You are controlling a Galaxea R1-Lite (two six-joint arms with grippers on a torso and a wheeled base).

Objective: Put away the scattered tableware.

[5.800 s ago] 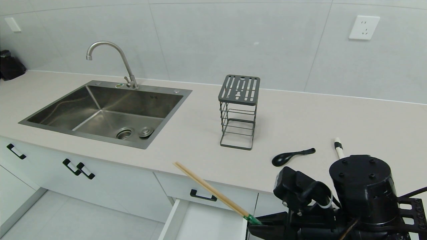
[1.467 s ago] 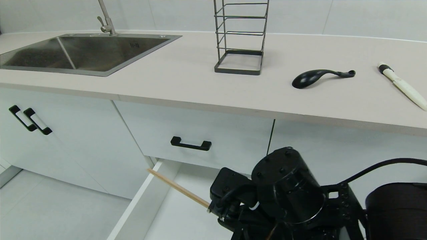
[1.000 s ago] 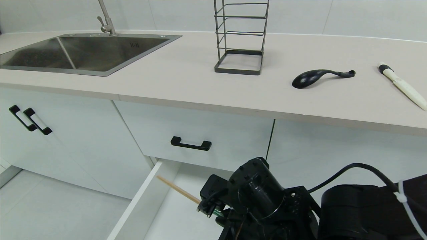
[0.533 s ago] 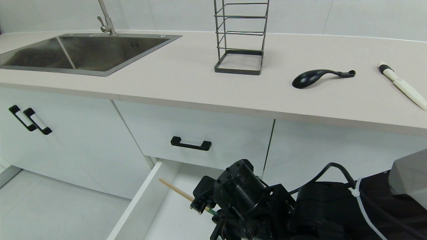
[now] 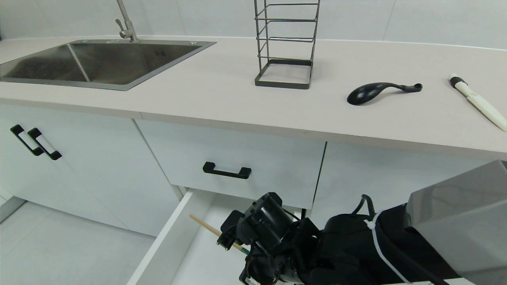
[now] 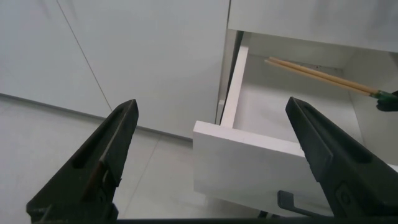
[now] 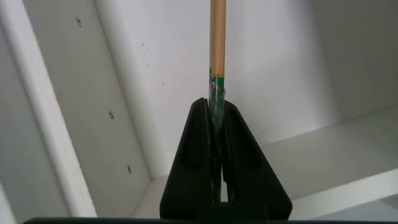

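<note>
Chopsticks [image 5: 204, 223] slant over the inside of the open drawer [image 5: 170, 241], their bare tips near its left wall and their green-painted ends clenched between the fingers of the right gripper [image 7: 215, 112]. Whether the tips touch the drawer floor cannot be told. The left gripper [image 6: 211, 124] hangs outside the drawer by its front left corner, above the floor tiles, with its jaws spread wide and nothing between them.

On the countertop [image 5: 222, 103] above, the sink [image 5: 99, 59] is set in at the far left. The wire rack [image 5: 285, 47] stands upright near the middle of the back edge. The black spoon [image 5: 372, 92] lies to the right of the rack and apart from it. The cream utensil [image 5: 479, 105], which has a black band, lies near the right edge.
</note>
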